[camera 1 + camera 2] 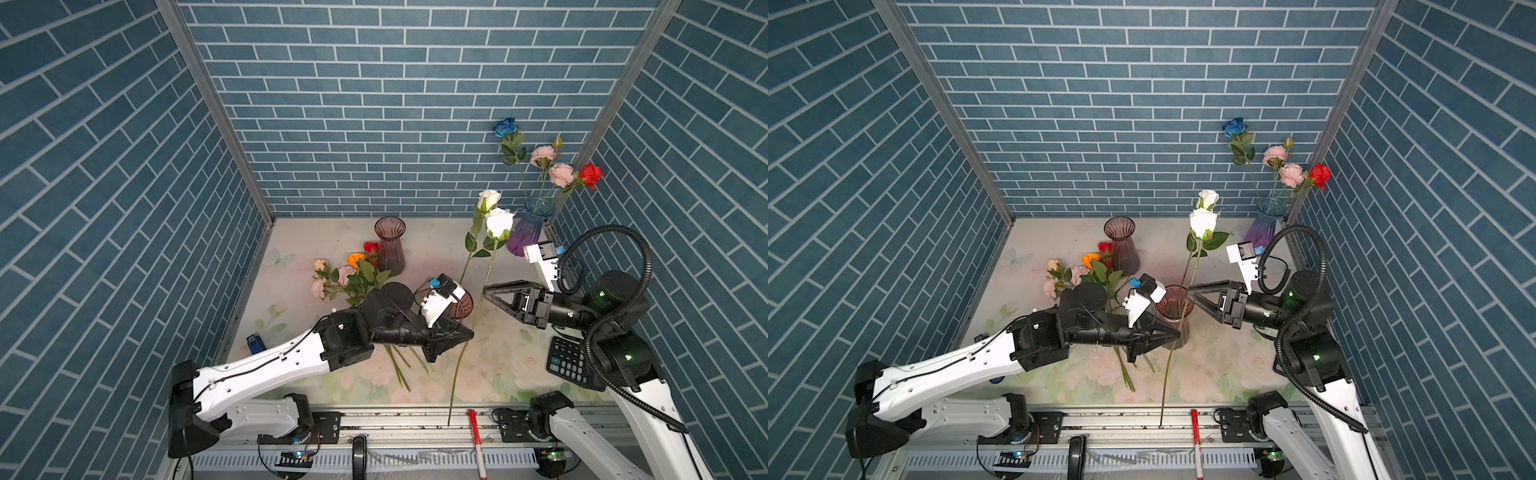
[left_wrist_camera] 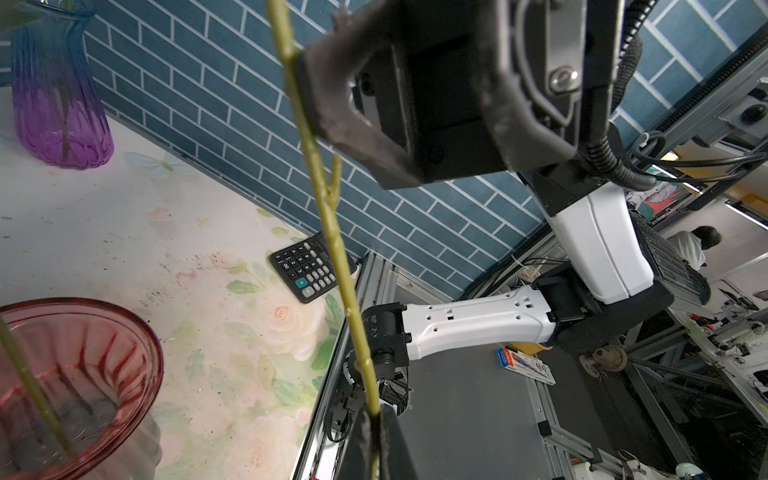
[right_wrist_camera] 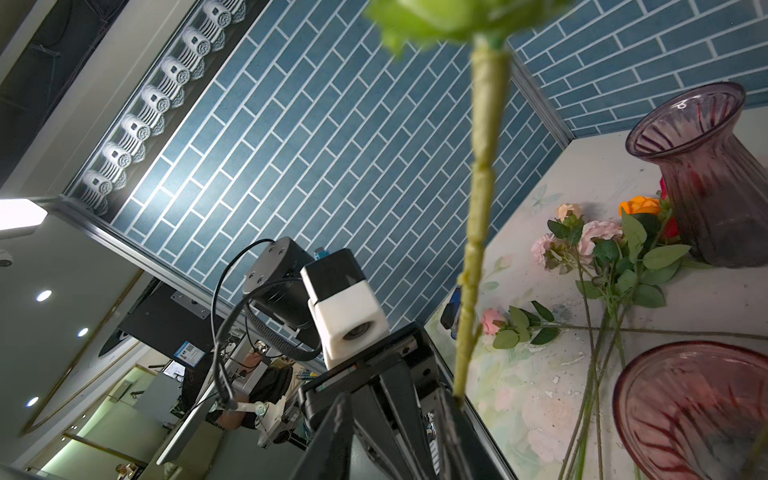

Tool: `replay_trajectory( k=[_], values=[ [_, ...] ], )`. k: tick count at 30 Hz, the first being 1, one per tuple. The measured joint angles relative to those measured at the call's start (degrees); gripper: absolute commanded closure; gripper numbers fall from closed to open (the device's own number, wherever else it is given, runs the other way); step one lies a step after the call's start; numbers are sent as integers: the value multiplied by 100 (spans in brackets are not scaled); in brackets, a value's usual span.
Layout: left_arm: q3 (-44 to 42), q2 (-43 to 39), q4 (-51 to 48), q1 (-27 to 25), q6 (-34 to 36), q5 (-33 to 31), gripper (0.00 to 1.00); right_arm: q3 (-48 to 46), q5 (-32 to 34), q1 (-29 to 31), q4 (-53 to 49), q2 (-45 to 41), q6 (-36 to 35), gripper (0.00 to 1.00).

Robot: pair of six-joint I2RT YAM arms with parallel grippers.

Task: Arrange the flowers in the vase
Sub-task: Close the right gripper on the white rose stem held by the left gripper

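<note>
Two long-stemmed artificial white roses stand close together near the middle of both top views. The standing white rose [image 1: 488, 199] has its stem in the ribbed pink-red glass vase [image 1: 1171, 307] at the centre. The held white rose [image 1: 498, 224] is in the air, with its bloom towards 1 o'clock and its stem end over the aluminium front rail [image 1: 415, 419] at 6 o'clock. The left gripper [image 1: 469, 333] is clamped on this stem. The right gripper [image 1: 485, 289] has its jaws apart and the stem touches one finger [image 2: 332, 112]; I cannot tell if the stem lies between them. I think the main risk is in a handover: if the left side lets go before the right side closes, the rose falls. Much stem also hangs below the grip, so it can swing against the vase rim, tip the vase, or push out the rose inside. The top views show the whole stem and both blooms, and also the jaws. The left wrist view shows the clamp and the gap. The right wrist view shows a single pink rose [image 3: 492, 322] lying on the table, which I do not find from above, near the loose flowers [image 1: 349, 278] at about 9 o'clock from the vase.
</note>
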Motion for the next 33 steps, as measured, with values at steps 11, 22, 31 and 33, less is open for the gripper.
replay_trajectory(
  k=[11,22,31,33],
  values=[
    [2,17,-33,-162,26,-170,99,0,197,28,-52,-37,-96,67],
    [4,-328,-522,-192,179,-925,99,-37,363,28,-367,-275,-184,68],
    [22,-339,-470,-197,175,-863,99,-59,450,28,-345,-229,-170,68],
    [39,-221,-468,-208,175,-774,99,-61,448,28,-273,-181,-155,68]
  ],
)
